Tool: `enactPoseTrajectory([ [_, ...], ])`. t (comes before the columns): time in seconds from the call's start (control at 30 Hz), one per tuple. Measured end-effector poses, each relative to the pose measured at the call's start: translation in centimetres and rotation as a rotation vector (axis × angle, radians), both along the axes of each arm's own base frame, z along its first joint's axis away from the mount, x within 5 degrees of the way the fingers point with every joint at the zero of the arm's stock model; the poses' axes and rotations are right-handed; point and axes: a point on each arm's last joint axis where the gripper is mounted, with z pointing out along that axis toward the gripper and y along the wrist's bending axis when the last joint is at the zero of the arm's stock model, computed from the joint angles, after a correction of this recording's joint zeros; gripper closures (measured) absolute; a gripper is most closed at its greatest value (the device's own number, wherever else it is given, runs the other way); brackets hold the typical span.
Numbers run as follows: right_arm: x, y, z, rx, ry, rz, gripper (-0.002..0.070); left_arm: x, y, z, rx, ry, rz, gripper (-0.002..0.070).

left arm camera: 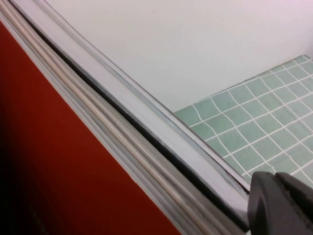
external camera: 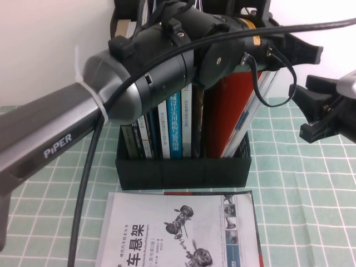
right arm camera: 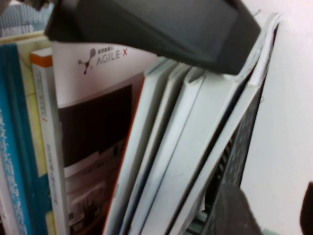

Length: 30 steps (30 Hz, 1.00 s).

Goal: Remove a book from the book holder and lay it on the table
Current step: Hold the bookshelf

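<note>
Left gripper [external camera: 267, 47] reaches over book holder [external camera: 183, 167] (jaws hidden); right gripper [external camera: 320, 114] beside holder, jaws released

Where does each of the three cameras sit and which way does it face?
High view: raised on the robot's side, looking down at the black box-shaped book holder; left arm crosses, right gripper open beside it.
Left wrist view: against the red-covered magazine; left gripper at the edge.
Right wrist view: facing the magazines' top edges; left gripper above.
Shared: red-covered magazine, green gridded tablecloth.
</note>
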Motion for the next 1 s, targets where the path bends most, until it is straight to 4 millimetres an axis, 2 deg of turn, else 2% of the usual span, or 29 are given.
enactPoseTrajectory([
  [0.33, 0.4, 0.4, -0.2, 0.048, -0.053, 0.03, 0.0385, -0.1, 0.6, 0.1, 0.083, 0.002, 0.027, 0.0678],
  [0.6, 1.1, 1.0, -1.6, 0.134, -0.092, 0.088, 0.0385, -0.5, 2.2, 1.1, 0.174, -0.01, 0.093, 0.0678],
  [1.0, 4.4, 2.0, -3.4, 0.155, -0.059, 0.091, 0.0351, -0.5, 2.5, 1.2, 0.196, -0.015, 0.113, 0.0678],
])
